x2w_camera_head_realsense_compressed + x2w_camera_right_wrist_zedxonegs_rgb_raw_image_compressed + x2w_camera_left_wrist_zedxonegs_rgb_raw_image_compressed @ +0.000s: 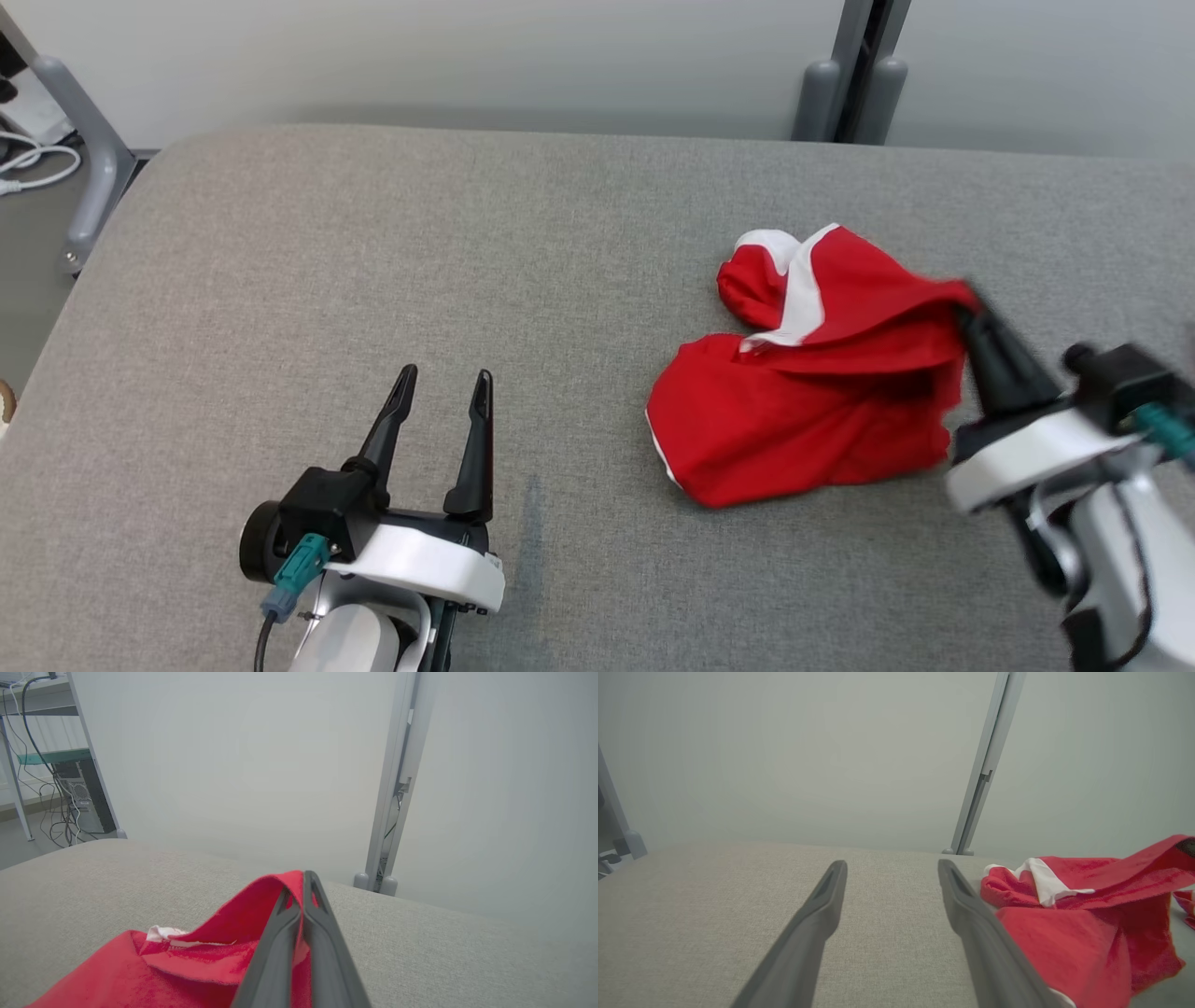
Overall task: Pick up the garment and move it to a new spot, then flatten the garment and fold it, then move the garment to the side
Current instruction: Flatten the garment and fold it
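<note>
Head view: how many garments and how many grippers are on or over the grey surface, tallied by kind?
red-and-white garment: 1
grippers: 2 (left gripper, jaws open over bare surface; right gripper, jaws shut on the garment's lifted edge)
Total: 3

There was one crumpled red cloth garment with white trim [803,411], with its edge between the tips of the right claw [966,303]. The claws were two, this one and the left claw [443,378], each with two long dark fingers. One grey fabric-covered surface [373,261] lay under both. Two rounded grey post feet [822,98] stood well beyond the right claw, and one slanted grey metal leg [93,159] stood well beyond the left claw.
</note>
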{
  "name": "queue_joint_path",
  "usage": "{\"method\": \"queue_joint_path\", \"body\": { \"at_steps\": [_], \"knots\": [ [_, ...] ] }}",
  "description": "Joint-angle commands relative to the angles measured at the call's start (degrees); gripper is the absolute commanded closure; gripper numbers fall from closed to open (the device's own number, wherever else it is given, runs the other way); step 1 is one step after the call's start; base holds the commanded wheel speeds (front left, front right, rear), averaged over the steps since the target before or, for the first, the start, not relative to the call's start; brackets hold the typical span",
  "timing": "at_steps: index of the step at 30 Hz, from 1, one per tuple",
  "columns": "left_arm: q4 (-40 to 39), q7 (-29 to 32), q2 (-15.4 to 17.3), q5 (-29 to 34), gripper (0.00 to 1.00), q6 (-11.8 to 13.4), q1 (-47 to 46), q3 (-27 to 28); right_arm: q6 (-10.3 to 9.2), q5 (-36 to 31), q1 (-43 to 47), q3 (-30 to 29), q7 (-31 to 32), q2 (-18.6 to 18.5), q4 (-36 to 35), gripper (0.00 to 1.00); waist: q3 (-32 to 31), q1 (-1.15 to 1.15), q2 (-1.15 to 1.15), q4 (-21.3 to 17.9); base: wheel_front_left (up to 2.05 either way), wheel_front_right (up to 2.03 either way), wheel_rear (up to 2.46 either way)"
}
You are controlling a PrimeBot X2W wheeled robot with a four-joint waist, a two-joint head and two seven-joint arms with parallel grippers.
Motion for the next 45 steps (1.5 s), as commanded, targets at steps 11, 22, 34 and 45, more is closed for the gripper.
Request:
{"method": "queue_joint_path", "body": {
  "at_steps": [11, 22, 34, 45],
  "knots": [
    [0.6, -0.2, 0.2, 0.1, 0.0, -0.6, 1.6, -0.8, -0.02, 3.6, -21.2, -7.0, 2.6, -10.4, 1.3, 1.0, -3.9, 0.0, 0.0, 0.8, 0.0, 0.0, 0.0],
    [0.1, -0.2, 0.2, -1.1, 0.0, -0.3, 3.3, -0.7, -0.02, 4.1, -31.7, 3.5, 4.4, -6.0, -0.4, 1.0, -4.4, 0.0, 0.0, 3.3, 0.0, 0.0, 0.0],
    [0.0, -0.2, 0.2, -2.7, 0.0, 0.1, 0.9, -2.6, -0.02, 3.9, -26.0, 22.5, 3.6, 5.0, 18.6, 0.88, -1.8, 0.0, 0.0, 7.0, 0.0, 0.0, 0.0],
    [0.1, -0.2, 0.2, -3.1, 0.0, 0.8, 1.1, -2.2, -0.02, 13.1, -27.2, 40.1, 13.1, 8.1, 30.2, 0.0, -2.2, 0.0, 0.0, 6.7, 0.0, 0.0, 0.0]
  ]
}}
